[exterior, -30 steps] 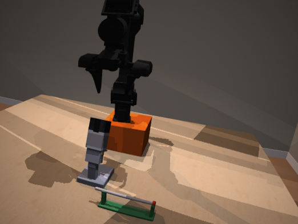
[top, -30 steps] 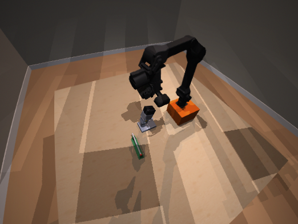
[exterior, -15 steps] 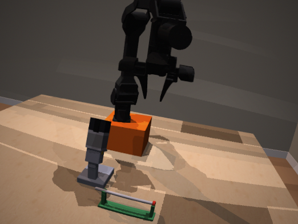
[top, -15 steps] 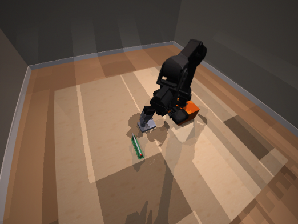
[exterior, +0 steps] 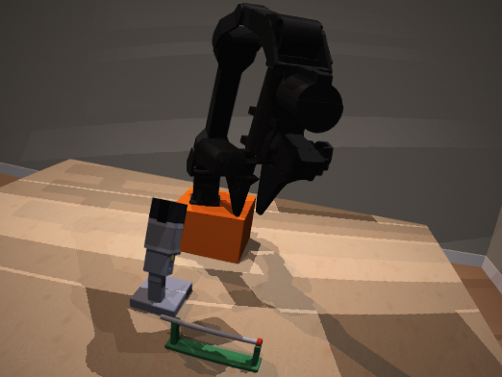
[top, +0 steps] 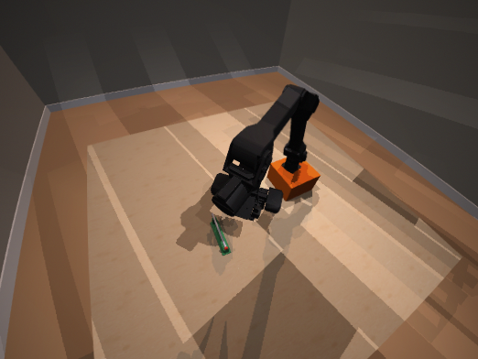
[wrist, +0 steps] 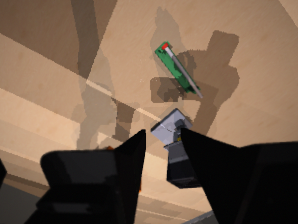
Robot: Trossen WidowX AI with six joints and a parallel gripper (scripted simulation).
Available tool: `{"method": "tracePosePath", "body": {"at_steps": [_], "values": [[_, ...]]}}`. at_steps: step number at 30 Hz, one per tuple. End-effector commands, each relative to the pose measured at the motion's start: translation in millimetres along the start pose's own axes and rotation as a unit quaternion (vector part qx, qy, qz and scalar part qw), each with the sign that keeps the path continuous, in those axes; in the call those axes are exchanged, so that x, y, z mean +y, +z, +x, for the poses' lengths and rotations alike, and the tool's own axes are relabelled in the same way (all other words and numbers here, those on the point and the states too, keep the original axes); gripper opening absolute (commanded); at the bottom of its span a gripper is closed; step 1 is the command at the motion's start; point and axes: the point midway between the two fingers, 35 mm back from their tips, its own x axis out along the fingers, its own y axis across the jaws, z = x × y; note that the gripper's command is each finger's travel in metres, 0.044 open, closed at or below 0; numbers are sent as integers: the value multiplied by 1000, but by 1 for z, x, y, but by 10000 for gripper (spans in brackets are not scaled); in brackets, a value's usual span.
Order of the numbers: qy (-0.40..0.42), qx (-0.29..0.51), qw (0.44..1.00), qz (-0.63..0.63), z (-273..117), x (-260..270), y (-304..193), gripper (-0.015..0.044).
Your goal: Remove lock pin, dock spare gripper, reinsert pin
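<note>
Rod [top: 220, 233] [exterior: 212, 330] [wrist: 182, 69], just one, rests atop one green stand [top: 218, 240] [exterior: 207, 353] [wrist: 172, 70].

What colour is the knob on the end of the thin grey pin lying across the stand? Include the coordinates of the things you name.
Red [top: 226, 248] [exterior: 259, 341] [wrist: 165, 46]; the exterior view shows it best.

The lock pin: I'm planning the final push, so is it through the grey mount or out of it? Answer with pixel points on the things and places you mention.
Out: the lock pin [exterior: 212, 329] [wrist: 183, 71] [top: 219, 231] lies across the green rack's [exterior: 212, 356] [wrist: 172, 70] posts.
</note>
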Motion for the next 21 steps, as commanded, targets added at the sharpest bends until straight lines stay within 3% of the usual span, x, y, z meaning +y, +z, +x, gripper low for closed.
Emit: {"method": "tracePosePath", "body": {"at_steps": [1,5,21], "values": [[-48,31,964,-261,36,-45,42,180],[-56,43,939,-337,49,-60,52,180],[-56,43,938,-338,56,-63,54,180]]}}
